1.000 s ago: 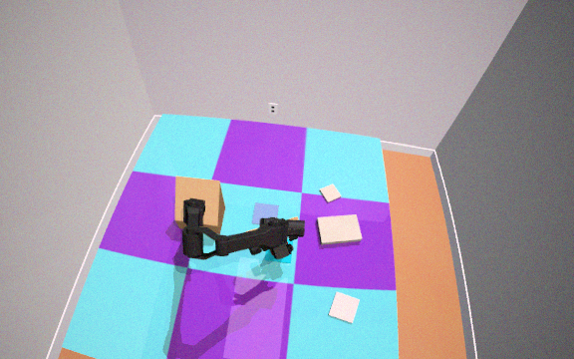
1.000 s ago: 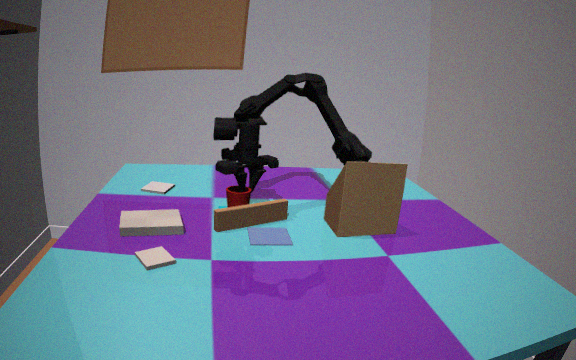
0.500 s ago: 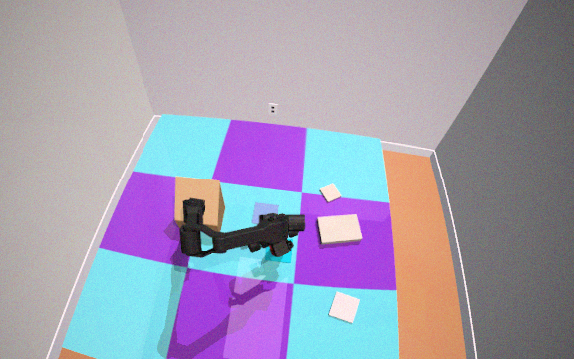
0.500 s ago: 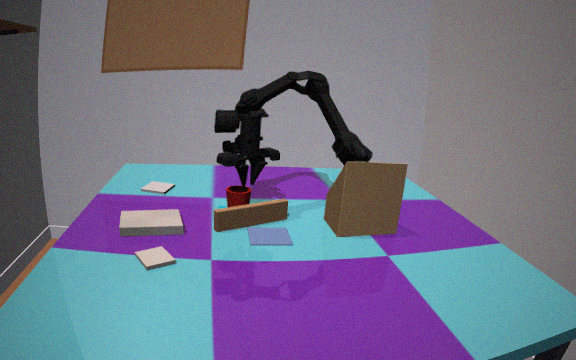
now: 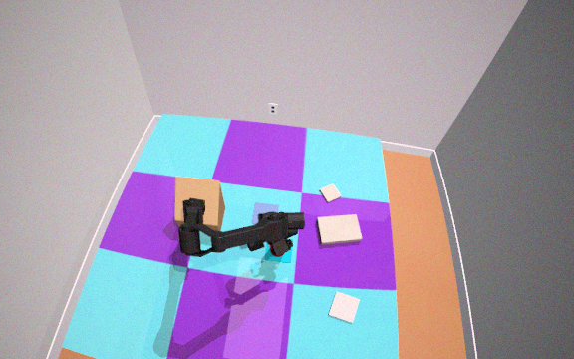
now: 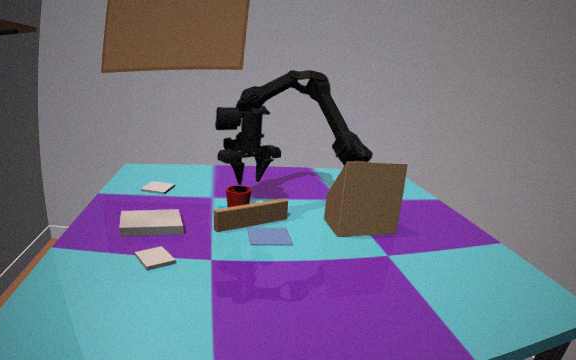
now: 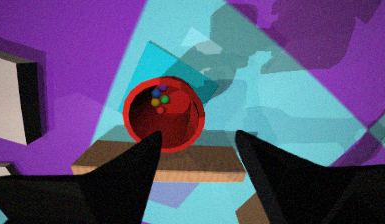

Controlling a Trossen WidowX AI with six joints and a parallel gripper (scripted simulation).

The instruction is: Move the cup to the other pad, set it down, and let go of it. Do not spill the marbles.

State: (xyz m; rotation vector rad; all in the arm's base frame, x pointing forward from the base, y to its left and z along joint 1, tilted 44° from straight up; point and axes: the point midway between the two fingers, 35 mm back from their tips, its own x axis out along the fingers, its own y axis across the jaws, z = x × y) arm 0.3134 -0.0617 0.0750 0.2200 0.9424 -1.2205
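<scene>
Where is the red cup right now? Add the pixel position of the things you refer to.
In the exterior view, the red cup [image 6: 238, 196] [image 7: 128, 116] stands behind the long wooden block [image 6: 251, 215] [image 7: 163, 159], near its left end, below the gripper [image 6: 249, 182] [image 7: 199, 135].

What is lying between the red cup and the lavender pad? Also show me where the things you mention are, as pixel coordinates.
A low wooden bar [image 6: 251, 215] [image 7: 160, 159] stands between them, as the exterior and wrist views show.

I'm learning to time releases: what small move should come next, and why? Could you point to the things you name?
Probably lift the jaws [image 5: 281, 247] [image 6: 249, 181] straight up a little, without swinging sideways: they stand open just above the red cup [image 6: 238, 196] [image 7: 164, 148], which stands upright on the bright cyan pad [image 5: 286, 258] [image 7: 145, 67] with marbles [image 7: 160, 98] inside, so a sideways brush could tip it.
</scene>
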